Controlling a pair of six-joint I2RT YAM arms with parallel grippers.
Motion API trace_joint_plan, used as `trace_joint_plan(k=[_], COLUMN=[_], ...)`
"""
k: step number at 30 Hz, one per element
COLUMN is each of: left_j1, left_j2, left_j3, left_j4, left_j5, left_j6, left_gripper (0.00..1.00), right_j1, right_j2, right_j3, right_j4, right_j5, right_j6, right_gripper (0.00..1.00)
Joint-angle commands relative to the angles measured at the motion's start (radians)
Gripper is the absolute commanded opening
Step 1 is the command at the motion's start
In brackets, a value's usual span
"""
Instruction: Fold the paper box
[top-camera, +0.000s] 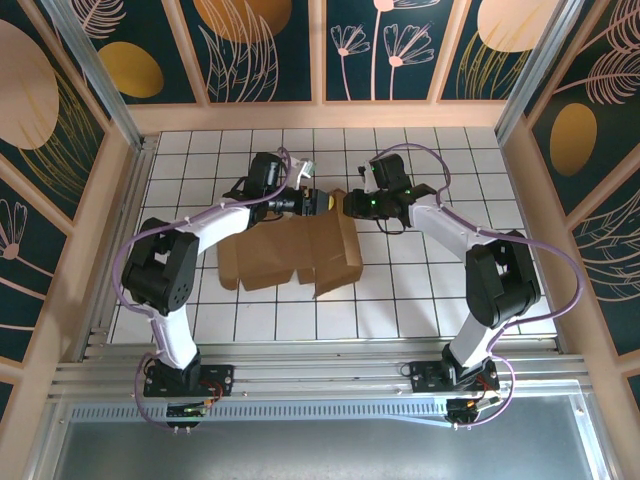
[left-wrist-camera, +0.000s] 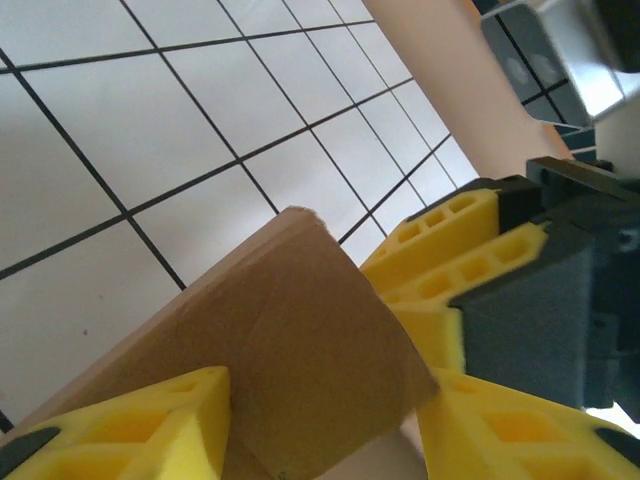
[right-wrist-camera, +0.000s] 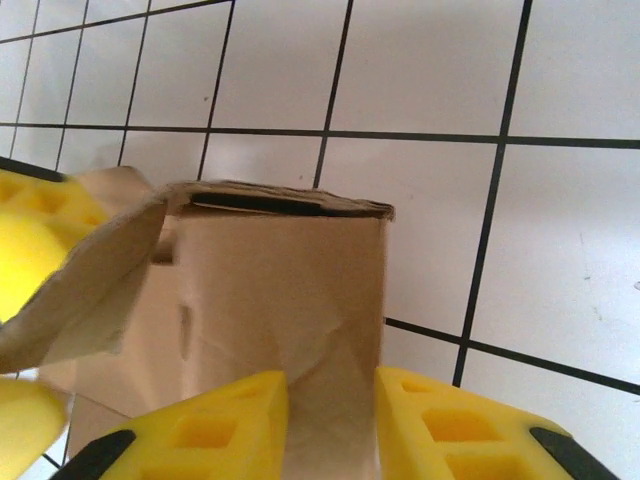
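**Inspector:** White-tiled tabletop (top-camera: 420, 290) with black grid lines, enclosed by painted floral wall panels (top-camera: 260, 45). Where is the plain brown die-cut cardboard paper box (top-camera: 290, 250) lying?

**Assessor:** It is lying partly folded and mostly flat on the tiles, spreading from both grippers back toward the arm bases. Its far edge is rising up between the two sets of fingertips.

**Inspector:** State of the black-and-yellow right gripper (right-wrist-camera: 330, 385)?

**Assessor:** Its jaws are part open in front of an upright panel of the paper box, which is lying broadside to them, with nothing pinched. A loose flap is curling just to its left.

**Inspector:** And the black-and-yellow left gripper (left-wrist-camera: 325, 400)?

**Assessor:** Its jaws are standing well apart. A raised flap is lying broadside between them, resting against one finger (left-wrist-camera: 130, 425), and nothing is being clamped. The right gripper is sitting just beyond that flap.

**Inspector:** Risks?

**Assessor:** In my judgement, three.
- With no pinch holding, the raised flap is liable to spring back flat, because its crease looks soft.
- The right gripper's gap is narrower than the panel, so any push forward is risking a tear or a crumple. Dents are showing on that panel.
- The grippers are working very close together. A re-grasp by the left one could knock the right fingers and drag the whole sheet across the tiles.
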Motion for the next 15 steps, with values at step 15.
trace_joint_plan(k=[15], left_j1=[-0.011], left_j2=[-0.172], left_j3=[-0.010], left_j4=[-0.229], left_j5=[-0.471], left_j6=[0.388], left_gripper=[0.53], right_j1=[0.016], right_j2=[0.006], right_j3=[-0.105], right_j4=[0.030], right_j5=[0.067], right_j6=[0.045], right_gripper=[0.48])
